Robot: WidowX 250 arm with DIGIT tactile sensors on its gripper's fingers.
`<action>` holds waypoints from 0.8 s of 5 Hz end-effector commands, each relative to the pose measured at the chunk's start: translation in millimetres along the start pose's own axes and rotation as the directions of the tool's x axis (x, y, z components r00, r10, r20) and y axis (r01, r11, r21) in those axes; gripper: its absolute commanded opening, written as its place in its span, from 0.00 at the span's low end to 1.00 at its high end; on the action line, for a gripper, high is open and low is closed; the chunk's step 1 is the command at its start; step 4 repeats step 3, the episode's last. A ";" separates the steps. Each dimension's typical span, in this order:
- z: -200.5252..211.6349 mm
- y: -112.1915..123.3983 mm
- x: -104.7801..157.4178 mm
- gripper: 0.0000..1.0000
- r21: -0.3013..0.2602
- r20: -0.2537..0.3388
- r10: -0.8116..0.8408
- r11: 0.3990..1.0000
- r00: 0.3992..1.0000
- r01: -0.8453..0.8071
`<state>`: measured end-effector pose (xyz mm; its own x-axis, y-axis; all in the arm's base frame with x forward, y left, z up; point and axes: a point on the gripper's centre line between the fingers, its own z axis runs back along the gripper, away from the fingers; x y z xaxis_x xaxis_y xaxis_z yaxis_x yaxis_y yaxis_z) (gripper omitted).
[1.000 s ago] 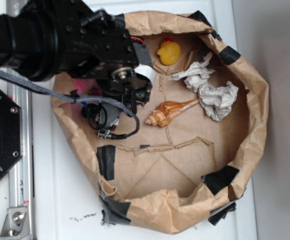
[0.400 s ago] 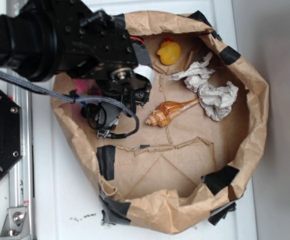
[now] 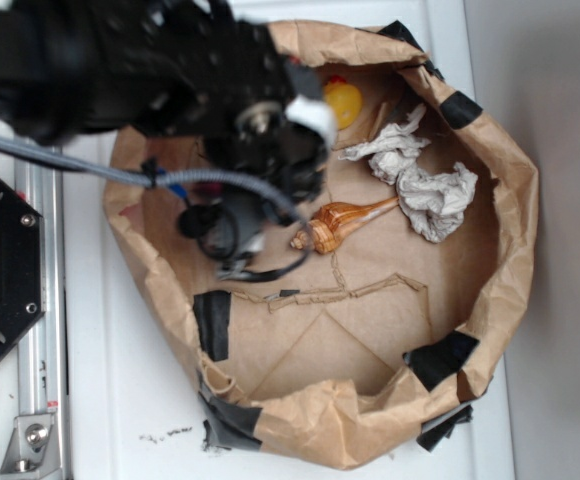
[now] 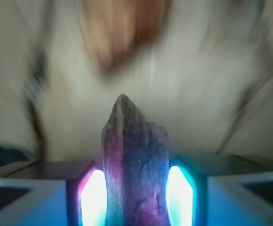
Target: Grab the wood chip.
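In the wrist view the wood chip, dark and rough with a pointed ragged end, stands upright between the two glowing pads. My gripper is shut on it. The background there is blurred by motion. In the exterior view the black arm and gripper hang over the upper left of the paper-lined bowl; the wood chip is hidden under the arm in that view. The tan-and-orange seashell lies just right of the gripper.
A yellow rubber duck sits at the bowl's back rim. Crumpled white paper lies at the right. Black tape patches mark the brown paper wall. A metal rail and black base plate stand at the left.
The arm has swung right and slightly up over the bowl, and it is blurred now. It covers part of the duck's left side. Seashell, duck and paper have not moved.
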<state>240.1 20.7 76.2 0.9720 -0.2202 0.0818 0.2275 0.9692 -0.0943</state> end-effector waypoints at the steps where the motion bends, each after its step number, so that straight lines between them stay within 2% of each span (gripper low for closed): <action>1: 72.2 -20.1 44.9 0.00 -0.001 0.084 -0.021 1.000 0.996 0.021; 2: 62.1 -25.3 39.0 0.00 0.014 0.107 -0.011 1.000 0.994 0.010; 4: 55.8 -27.3 32.0 0.00 0.020 0.105 -0.034 0.999 0.994 0.032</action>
